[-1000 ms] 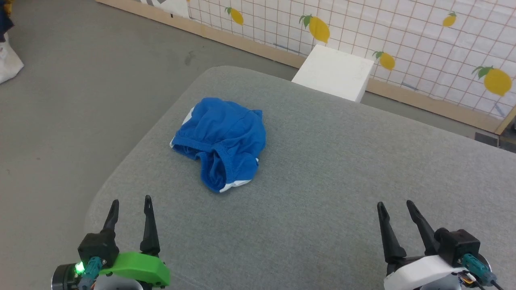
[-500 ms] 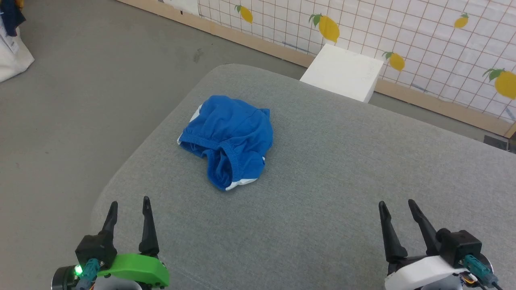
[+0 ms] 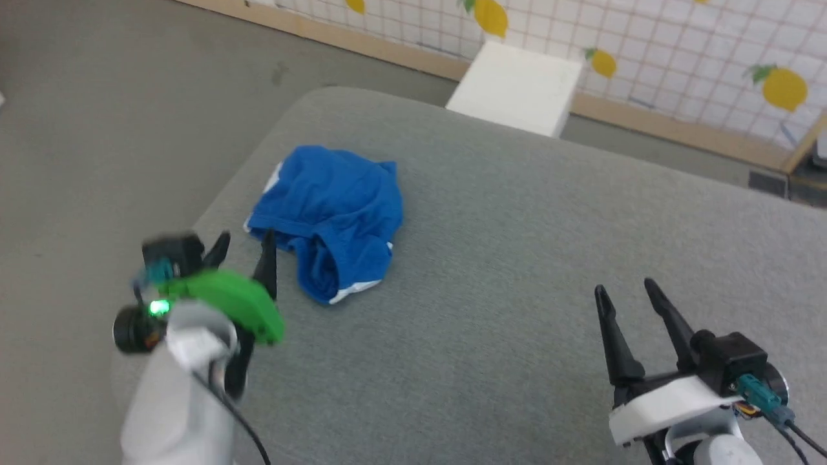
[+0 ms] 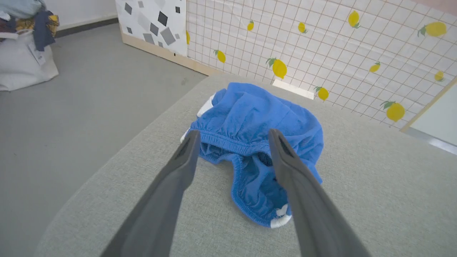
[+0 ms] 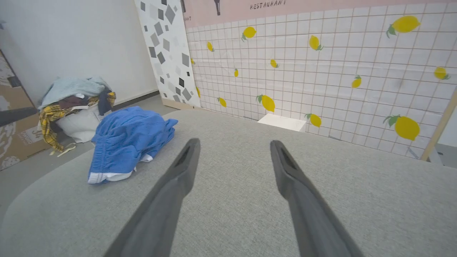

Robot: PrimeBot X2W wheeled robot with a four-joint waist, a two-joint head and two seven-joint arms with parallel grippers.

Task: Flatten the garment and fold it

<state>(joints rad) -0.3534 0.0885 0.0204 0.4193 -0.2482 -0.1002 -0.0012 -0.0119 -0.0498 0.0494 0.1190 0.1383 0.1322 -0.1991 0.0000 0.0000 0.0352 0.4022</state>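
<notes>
Left gripper (image 3: 245,241) is held wide open, nothing gripped. The garment (image 3: 329,206) is found bunched up just ahead of its fingertips on the grey cushion (image 3: 517,271). Right gripper (image 3: 625,288) is spread open too and empty, with the garment well off to its left. A white box (image 3: 517,87) is seen further out.

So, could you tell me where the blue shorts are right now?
In the head view the blue shorts lie crumpled on the grey cushion, left of centre near its left edge, just beyond the open left gripper.
</notes>
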